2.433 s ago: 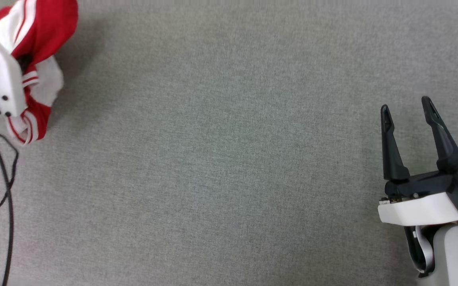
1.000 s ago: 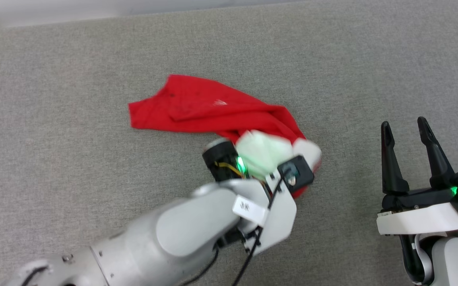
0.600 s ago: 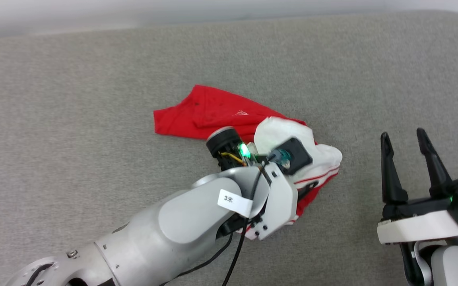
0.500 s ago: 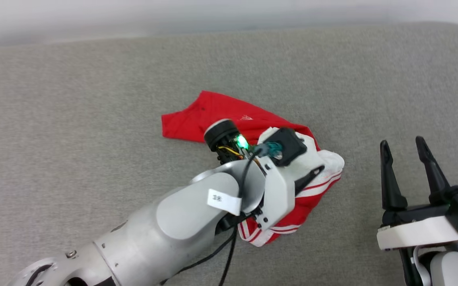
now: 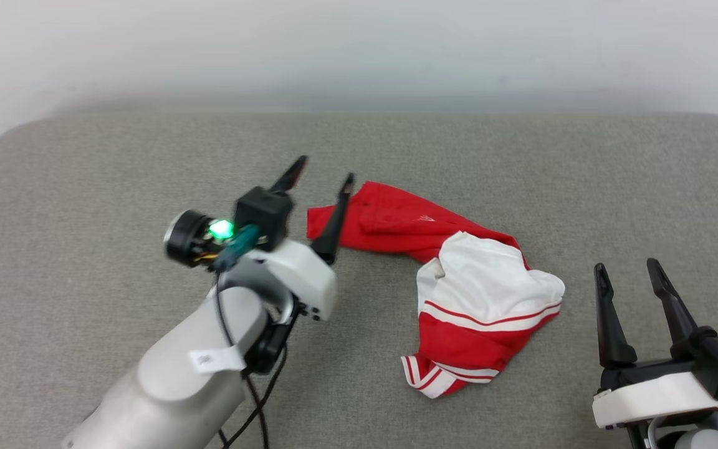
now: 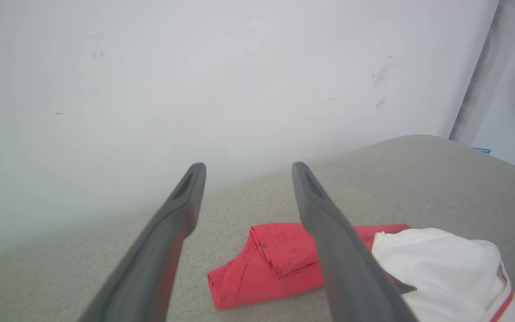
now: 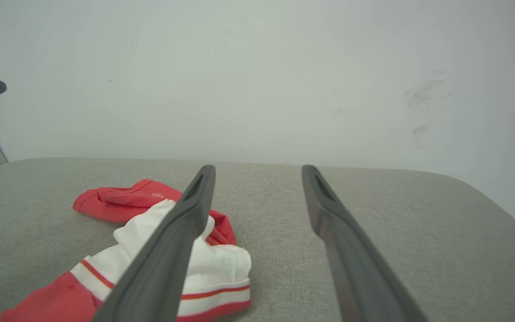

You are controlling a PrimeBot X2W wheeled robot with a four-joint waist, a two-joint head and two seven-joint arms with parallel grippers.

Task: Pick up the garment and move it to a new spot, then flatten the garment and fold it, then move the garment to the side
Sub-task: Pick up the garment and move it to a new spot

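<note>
the garment (image 5: 459, 280) is lying crumpled on the grey surface (image 5: 103, 168) between my left gripper (image 5: 325, 169) and right gripper (image 5: 626, 267), both gaping wide and empty. i am thinking of pinching separate edges and spreading them apart gently.

Thin matt cloth garment (image 5: 477, 330), coarse-woven table cover (image 5: 521, 162)

The left end effector (image 5: 325, 171) has two long, tapered dark fingers on a white wrist housing (image 5: 300, 274) fastened with small dark screws (image 5: 315, 315). A black block (image 5: 263, 215), a teal connector (image 5: 237, 244), a green indicator light (image 5: 220, 229) and a black cylinder (image 5: 184, 237) adjoin it. The pale grey forearm shell (image 5: 172, 380) carries a white label (image 5: 215, 360) and a black cable (image 5: 253, 405). The right end effector (image 5: 626, 268) has matching fingers on a black base (image 5: 677, 371) and a white wrist plate (image 5: 658, 396).
</note>
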